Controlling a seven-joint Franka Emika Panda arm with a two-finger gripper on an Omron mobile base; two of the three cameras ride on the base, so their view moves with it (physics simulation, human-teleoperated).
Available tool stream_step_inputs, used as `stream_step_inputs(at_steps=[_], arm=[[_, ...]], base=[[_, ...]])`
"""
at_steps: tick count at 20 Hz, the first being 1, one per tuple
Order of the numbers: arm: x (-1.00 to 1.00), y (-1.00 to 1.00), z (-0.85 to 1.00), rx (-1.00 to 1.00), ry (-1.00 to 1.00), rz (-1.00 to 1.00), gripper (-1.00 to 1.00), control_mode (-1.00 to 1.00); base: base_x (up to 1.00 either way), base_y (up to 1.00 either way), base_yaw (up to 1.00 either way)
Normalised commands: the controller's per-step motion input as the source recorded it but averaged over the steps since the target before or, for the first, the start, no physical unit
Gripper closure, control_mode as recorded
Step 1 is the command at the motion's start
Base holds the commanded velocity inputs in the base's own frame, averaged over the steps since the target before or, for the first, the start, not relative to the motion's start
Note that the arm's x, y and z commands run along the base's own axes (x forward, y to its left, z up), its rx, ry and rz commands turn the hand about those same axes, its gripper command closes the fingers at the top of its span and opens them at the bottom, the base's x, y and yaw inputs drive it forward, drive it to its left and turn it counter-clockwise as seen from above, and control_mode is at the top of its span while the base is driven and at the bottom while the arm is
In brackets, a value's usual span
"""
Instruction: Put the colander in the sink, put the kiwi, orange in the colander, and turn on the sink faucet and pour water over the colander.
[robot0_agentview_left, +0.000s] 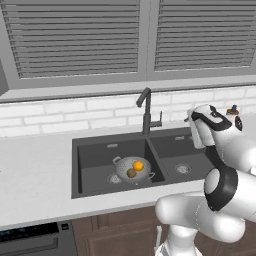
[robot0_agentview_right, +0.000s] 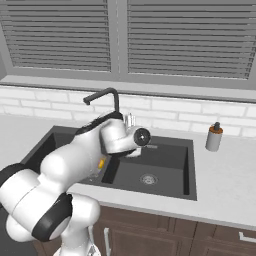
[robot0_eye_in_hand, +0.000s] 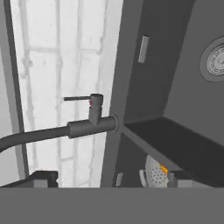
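**pandafan:** Gripper (robot0_eye_in_hand: 107, 177) is spread wide with nothing between the fingers and touching nothing. It hangs above the right basin, near the back rim of the sink (robot0_agentview_left: 76, 170), looking down at the sink faucet (robot0_eye_in_hand: 89, 124). From the left base view the hand sits just right of the faucet stem, apart from it.

**sinkwatcher:** So the fruit part looks done? I see the colander (robot0_agentview_left: 134, 170) sitting in the left basin, over toward the divider, with the orange (robot0_agentview_left: 138, 165) and the kiwi (robot0_agentview_left: 131, 173) both inside it, side by side.

**pandafan:** Yeah, looks that way to me. What's left is the water, I'd guess. The thing to grab is that little side lever (robot0_eye_in_hand: 78, 99) sticking out of the faucet body. It's a stiff, slim metal rod, probably slick, so I'd pinch or push it close to the tip where the leverage is best, not near the pivot.

**sinkwatcher:** And the spout? In the right base view it points off toward the left basin, but I can't tell if it ends over the colander.

**pandafan:** Same here. It should swivel stiffly if nudged. There's a soap bottle (robot0_agentview_right: 214, 137) on the counter off the sink's right end, well clear of all this
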Motion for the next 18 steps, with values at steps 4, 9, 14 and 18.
stream_step_inputs(at_steps=[4,9,14,18], arm=[[0.00,0.00,-0.17,0.51,0.01,-0.26,-1.00,-1.00],[0.00,0.00,-0.03,0.56,0.24,-0.18,-1.00,-1.00],[0.00,-0.07,0.00,0.55,0.14,-0.10,-1.00,-1.00],[0.00,-0.01,0.00,0.42,-0.01,-0.14,-1.00,-1.00]], base=[[0.00,0.00,0.00],[0.00,0.00,0.00],[0.00,0.00,0.00],[0.00,0.00,0.00]])
